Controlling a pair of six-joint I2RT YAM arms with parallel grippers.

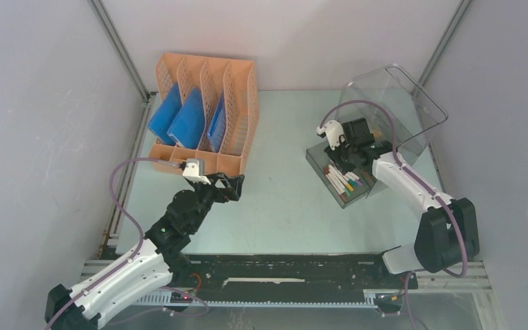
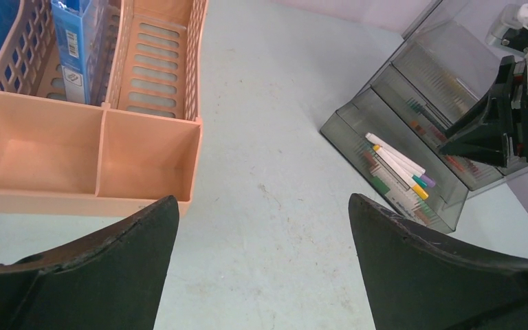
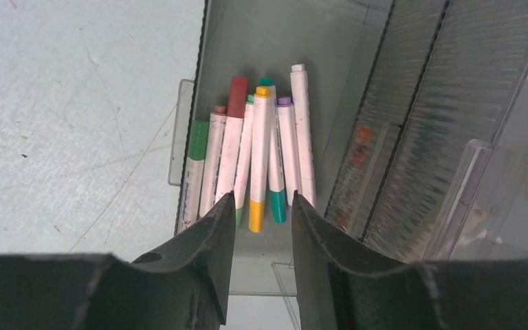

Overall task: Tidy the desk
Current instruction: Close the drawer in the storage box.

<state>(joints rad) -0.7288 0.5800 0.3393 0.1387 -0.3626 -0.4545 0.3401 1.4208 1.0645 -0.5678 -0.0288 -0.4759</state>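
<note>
Mint desk (image 1: 282,206) spans walled cell under both arms; we judge it rigid, slick, fixed, offering no hold. Left gripper (image 2: 261,198) spread wide, empty, beside rack (image 2: 144,151); right gripper (image 3: 263,199) narrowly parted, empty, above markers (image 3: 261,151) in drawer (image 3: 275,41).

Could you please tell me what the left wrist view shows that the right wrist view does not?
Only the left wrist view shows the orange perforated plastic file rack, a blue labelled folder standing in it, and the wide-open left hand. Only the right wrist view shows the narrow gap between the fingers of the right hand and a dark red marker cap. Both share the pale mint-green desk and the open clear plastic drawer holding white-barrelled markers.
</note>
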